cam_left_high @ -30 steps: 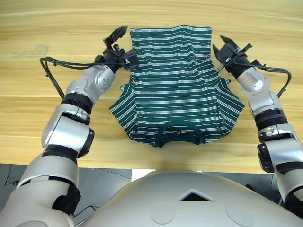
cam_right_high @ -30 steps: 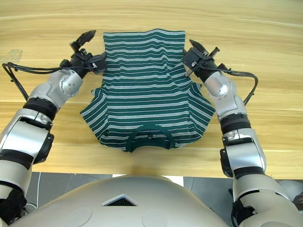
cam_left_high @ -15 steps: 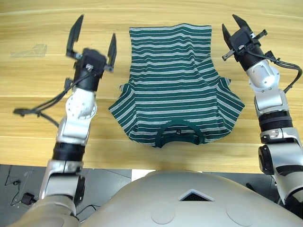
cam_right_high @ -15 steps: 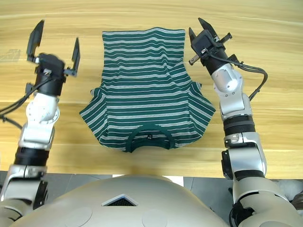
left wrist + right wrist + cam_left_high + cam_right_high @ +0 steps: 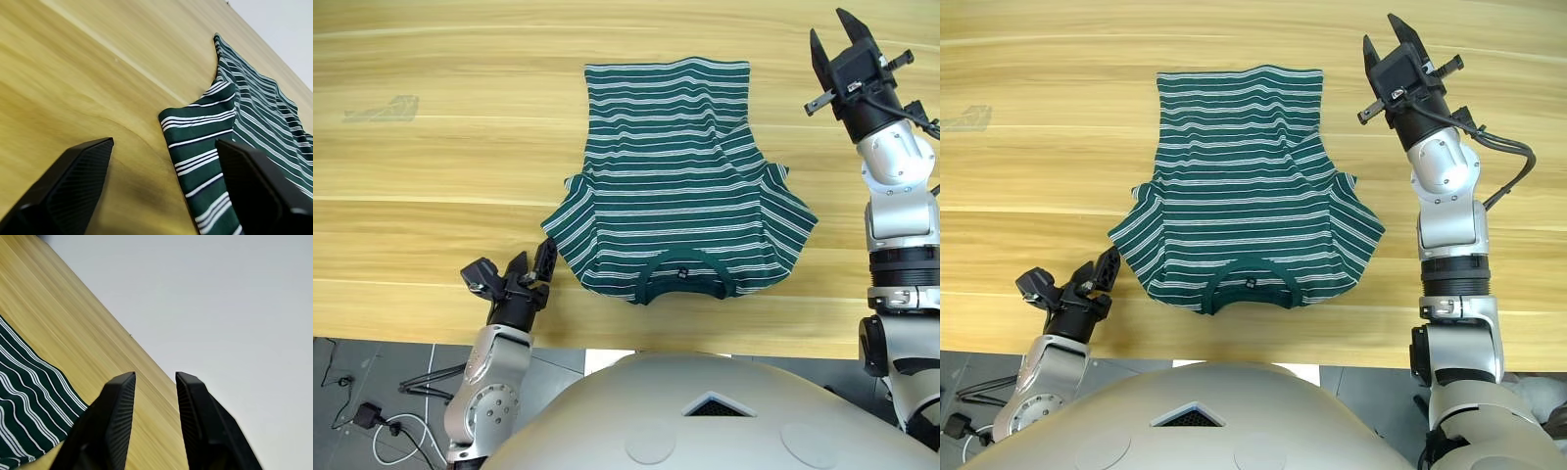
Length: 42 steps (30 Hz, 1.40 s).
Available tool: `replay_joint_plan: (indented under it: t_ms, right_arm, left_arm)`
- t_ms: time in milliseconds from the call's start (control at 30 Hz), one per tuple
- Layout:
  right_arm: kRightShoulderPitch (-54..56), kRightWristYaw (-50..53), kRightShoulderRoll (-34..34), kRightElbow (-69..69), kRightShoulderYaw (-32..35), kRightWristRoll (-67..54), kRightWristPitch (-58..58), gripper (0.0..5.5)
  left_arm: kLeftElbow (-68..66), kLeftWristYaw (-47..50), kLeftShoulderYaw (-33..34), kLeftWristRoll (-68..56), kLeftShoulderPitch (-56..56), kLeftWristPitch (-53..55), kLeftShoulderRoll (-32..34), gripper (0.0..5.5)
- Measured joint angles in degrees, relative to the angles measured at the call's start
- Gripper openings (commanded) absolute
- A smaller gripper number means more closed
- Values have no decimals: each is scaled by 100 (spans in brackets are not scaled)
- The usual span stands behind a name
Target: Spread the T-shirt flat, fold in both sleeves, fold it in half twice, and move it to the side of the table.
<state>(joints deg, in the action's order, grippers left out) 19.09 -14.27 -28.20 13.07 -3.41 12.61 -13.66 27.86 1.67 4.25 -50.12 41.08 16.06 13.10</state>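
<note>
Striped green T-shirt (image 5: 671, 186) flat, sleeves out; left gripper (image 5: 514, 266), right gripper (image 5: 829, 25) both released.

The right arm (image 5: 899, 166) and left arm (image 5: 491, 387) wear smooth silver-grey shells split by black joint rings. A thin black cable (image 5: 1530, 157) loops off the right wrist toward 3 o'clock. The right gripper (image 5: 829, 27) and left gripper (image 5: 512, 264) are black, with tapered, finely ribbed fingers (image 5: 117, 416).

My left gripper (image 5: 512, 266) low and drawn in close to my torso, fingers spread wide, my right arm stretched forward, right gripper (image 5: 833, 37) pointing away, fingers parted
</note>
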Motion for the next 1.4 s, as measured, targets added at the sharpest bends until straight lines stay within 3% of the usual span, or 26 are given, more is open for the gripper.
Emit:
replay_joint_plan:
  t_ms: [267,733,1067,1400]
  right_arm:
    - [-104,-38,23,-20,-124,62,4,155]
    - [-207,-79,55,-20,-167,125,4,155]
    - [-265,-77,57,-19,-168,128,4,155]
    - [-260,-51,94,53,-184,220,8,155]
  left_arm:
    - [-519,-58,-14,587,-753,195,-201,244]
    - [-750,-313,41,1189,-831,196,-567,6]
    - [-814,-502,126,1459,-898,164,-700,2]
    - [66,-1650,-329,1488,-570,-246,-731,2]
